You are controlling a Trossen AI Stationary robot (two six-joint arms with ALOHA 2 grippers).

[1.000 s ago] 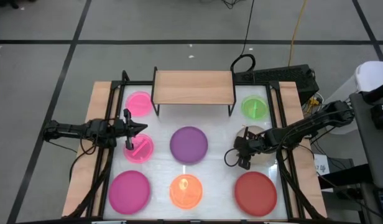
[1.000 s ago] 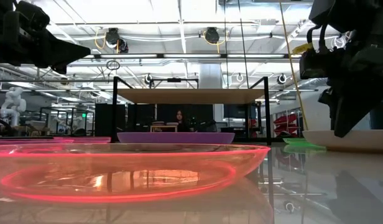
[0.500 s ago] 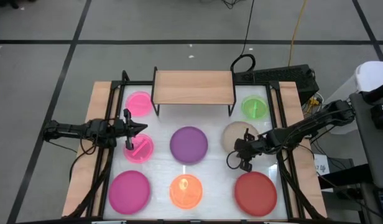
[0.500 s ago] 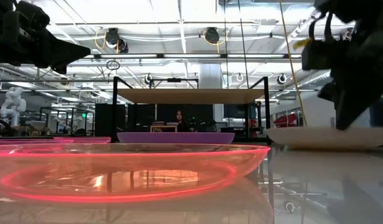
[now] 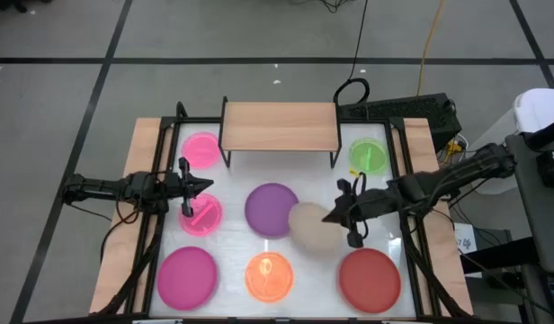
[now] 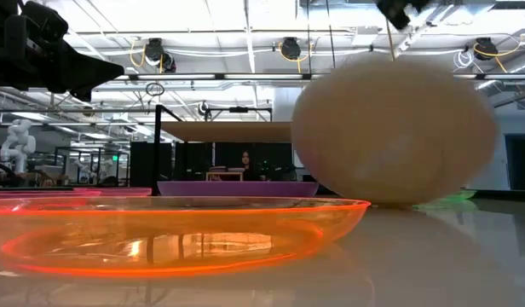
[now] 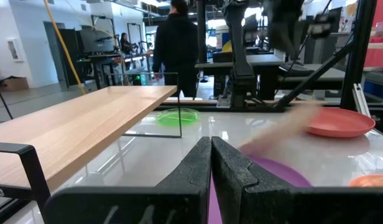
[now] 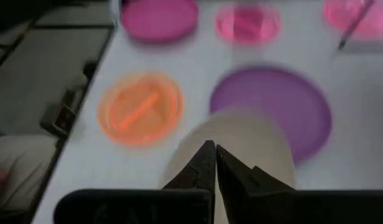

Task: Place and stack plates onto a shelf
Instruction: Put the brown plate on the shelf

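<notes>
the white tabletop (image 5: 232, 252) is glossy and mirrors the ceiling lights, with light-wood strips and black rails along both side edges, on a grey floor crossed by dark tape lines. reading the high view as a clock face, from left to right: the left gripper (image 5: 208, 184) hovers at nine o'clock, its jaws pressed together on nothing, over the edge of a translucent pink plate (image 5: 200, 215). a second pink plate (image 5: 201, 148) lies at ten o'clock just beside the shelf's left legs, and a magenta plate (image 5: 186, 276) sits at seven o'clock. the shelf (image 5: 280, 125), a light-wood board on thin black legs, stands bare at twelve o'clock. the purple plate (image 5: 271, 207) rests at the centre, and the translucent orange plate (image 5: 269, 275) at six o'clock. the beige plate (image 5: 312, 227) is tilted, overlapping the purple plate's right rim; the right gripper (image 5: 351, 213), at three o'clock, has its jaws closed on nothing above that plate. the green plate (image 5: 368, 156) lies at two o'clock, the red plate (image 5: 369, 279) at five o'clock. beyond the table the low view shows an open workshop with ceiling strip lights, cables and a seated person (image 6: 245, 162); the left wrist view shows a person in black (image 7: 176, 43) standing.
</notes>
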